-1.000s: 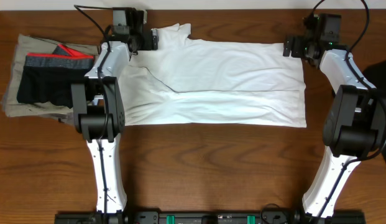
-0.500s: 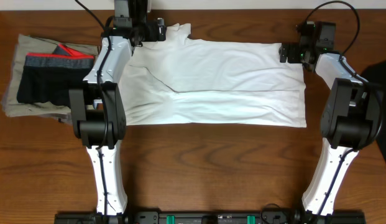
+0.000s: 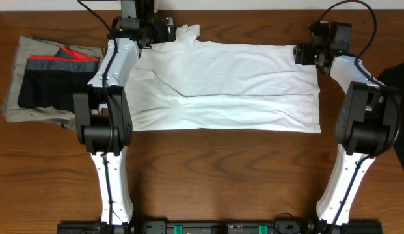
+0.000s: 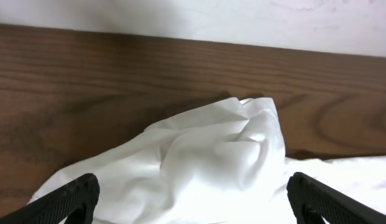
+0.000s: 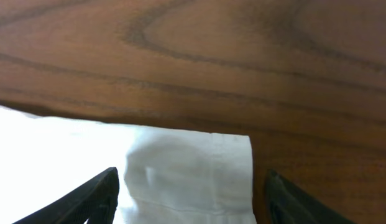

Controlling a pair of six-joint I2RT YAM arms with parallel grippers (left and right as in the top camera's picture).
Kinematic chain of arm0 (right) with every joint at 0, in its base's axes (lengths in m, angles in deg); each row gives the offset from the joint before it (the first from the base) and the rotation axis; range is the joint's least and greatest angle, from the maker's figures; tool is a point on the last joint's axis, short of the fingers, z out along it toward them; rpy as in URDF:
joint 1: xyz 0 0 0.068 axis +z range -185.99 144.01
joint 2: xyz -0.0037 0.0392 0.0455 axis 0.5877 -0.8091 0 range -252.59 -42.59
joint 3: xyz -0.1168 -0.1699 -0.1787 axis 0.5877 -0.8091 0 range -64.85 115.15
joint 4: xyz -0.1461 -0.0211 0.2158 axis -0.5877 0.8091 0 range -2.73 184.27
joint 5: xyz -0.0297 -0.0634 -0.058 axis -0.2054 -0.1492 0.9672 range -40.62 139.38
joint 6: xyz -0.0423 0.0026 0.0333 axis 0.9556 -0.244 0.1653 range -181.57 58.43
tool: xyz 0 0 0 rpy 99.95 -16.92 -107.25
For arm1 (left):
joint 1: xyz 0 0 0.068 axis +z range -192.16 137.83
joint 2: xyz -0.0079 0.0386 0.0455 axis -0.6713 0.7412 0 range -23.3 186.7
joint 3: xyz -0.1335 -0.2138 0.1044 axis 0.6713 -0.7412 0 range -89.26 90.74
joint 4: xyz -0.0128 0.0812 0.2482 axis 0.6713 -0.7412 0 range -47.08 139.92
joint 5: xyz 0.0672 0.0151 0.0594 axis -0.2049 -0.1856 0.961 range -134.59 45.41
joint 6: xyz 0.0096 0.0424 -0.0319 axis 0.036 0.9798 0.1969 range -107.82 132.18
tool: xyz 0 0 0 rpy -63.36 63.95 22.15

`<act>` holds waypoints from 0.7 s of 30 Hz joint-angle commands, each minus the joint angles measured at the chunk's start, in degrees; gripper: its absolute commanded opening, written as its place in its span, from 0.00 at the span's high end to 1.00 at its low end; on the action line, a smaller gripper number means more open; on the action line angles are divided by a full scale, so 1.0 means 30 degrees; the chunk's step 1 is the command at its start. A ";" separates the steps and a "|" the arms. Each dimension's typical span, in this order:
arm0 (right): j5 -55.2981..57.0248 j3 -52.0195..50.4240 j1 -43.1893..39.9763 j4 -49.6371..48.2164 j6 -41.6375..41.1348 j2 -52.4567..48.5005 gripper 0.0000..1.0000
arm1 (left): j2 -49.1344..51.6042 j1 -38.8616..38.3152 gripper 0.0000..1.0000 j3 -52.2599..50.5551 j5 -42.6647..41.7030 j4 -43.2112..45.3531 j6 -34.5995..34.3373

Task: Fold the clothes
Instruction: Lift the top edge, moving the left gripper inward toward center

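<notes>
Jaws of the left gripper [image 4: 191,198] and right gripper [image 5: 188,200] stand spread at the far corners of the thin, wrinkly white T-shirt [image 3: 241,84], lying flat on the brown wooden desk [image 3: 221,170].

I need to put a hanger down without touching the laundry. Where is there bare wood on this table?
Widest: the bare table strip in front of the white T-shirt. A narrower strip lies behind the shirt, between the left gripper and right gripper. The left end is crowded with the khaki pile and black shorts.
</notes>
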 commanded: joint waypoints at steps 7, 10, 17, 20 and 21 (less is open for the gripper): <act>-0.0270 0.0146 -0.0138 -0.0452 -0.0022 -0.0240 0.35 | -0.0182 -0.0058 0.02 0.0146 -0.1260 0.0109 -0.0750; -0.0270 0.0146 -0.0138 -0.0663 -0.0080 -0.0364 0.35 | -0.0182 -0.0160 0.02 0.0146 -0.1260 0.0109 -0.0750; -0.0277 0.0146 -0.0138 -0.1078 -0.0525 -0.0845 0.33 | -0.0182 -0.0299 0.02 0.0146 -0.1260 0.0109 -0.0743; -0.0277 0.0146 -0.0138 -0.1093 -0.0525 -0.0860 0.33 | -0.0182 -0.0313 0.02 0.0146 -0.1494 0.0109 -0.0743; -0.0277 0.0146 -0.0138 -0.1100 -0.0525 -0.0860 0.33 | -0.0182 -0.0328 0.02 0.0146 -0.1639 0.0109 -0.0743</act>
